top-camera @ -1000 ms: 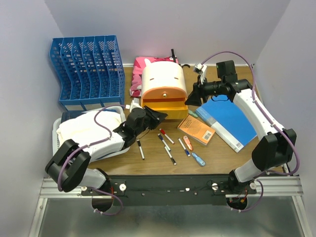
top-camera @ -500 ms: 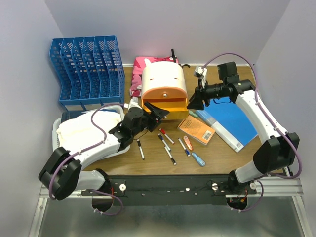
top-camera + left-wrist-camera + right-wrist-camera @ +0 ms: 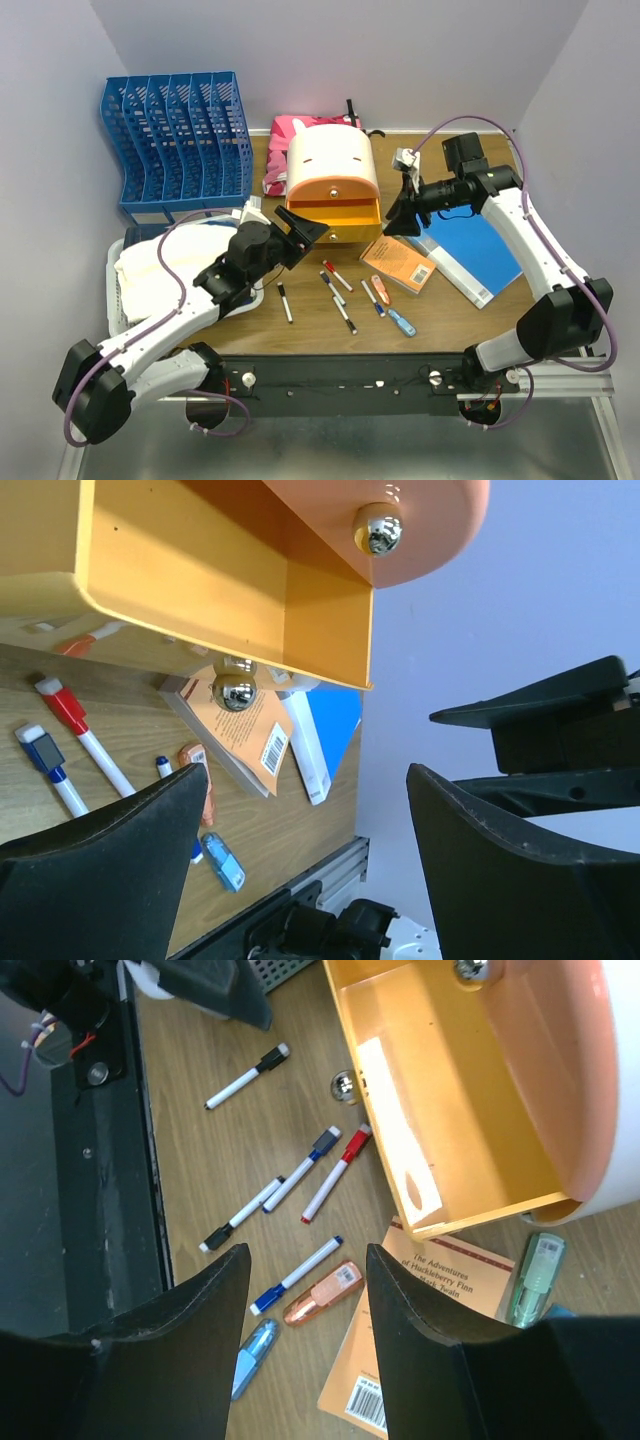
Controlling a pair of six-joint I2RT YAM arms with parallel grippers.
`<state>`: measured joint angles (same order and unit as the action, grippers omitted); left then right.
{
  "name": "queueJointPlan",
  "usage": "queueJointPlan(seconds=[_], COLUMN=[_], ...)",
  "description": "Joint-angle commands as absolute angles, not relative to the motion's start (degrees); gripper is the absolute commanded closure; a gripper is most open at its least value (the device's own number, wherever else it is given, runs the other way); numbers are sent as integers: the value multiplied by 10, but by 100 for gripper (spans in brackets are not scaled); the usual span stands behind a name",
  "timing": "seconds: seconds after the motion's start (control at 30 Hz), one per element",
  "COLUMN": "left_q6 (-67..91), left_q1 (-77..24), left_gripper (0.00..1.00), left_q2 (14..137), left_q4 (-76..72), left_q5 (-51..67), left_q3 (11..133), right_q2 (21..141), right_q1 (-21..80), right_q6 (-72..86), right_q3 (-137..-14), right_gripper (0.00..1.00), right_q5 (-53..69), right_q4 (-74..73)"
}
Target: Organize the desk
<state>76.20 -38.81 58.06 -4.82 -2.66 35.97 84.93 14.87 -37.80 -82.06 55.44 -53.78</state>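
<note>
The brown wood-grain counter fills the space between pale lavender walls, with a black rail along its near edge. A blue file rack stands at its far left, and a white tray with cloth sits in front of the rack. At the centre is an orange-and-white drawer box with its drawer pulled open. A blue folder lies to the right, overlapped by an orange book. The left gripper hangs by the drawer with its jaws wide and nothing between them. The right gripper hovers beside the box, jaws moderately apart and also holding nothing. Several markers lie scattered in front of the box.
</note>
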Motion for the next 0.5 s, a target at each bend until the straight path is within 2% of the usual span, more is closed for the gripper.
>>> queueJointPlan(seconds=[0.0, 0.3, 0.47], left_q6=[742, 692, 551], left_q1=[-384, -380, -380], left_gripper=[10, 10, 10], left_q2=[538, 483, 462], left_q4=[-6, 48, 102], left_q5=[-65, -97, -127], left_q3=[341, 343, 381], right_q2=[826, 803, 784], right_q1=[145, 145, 163], right_q6=[-420, -487, -520], right_q3=[-800, -762, -698], right_gripper=[42, 42, 42], right_q5=[578, 577, 569], right_q4=[-582, -625, -617])
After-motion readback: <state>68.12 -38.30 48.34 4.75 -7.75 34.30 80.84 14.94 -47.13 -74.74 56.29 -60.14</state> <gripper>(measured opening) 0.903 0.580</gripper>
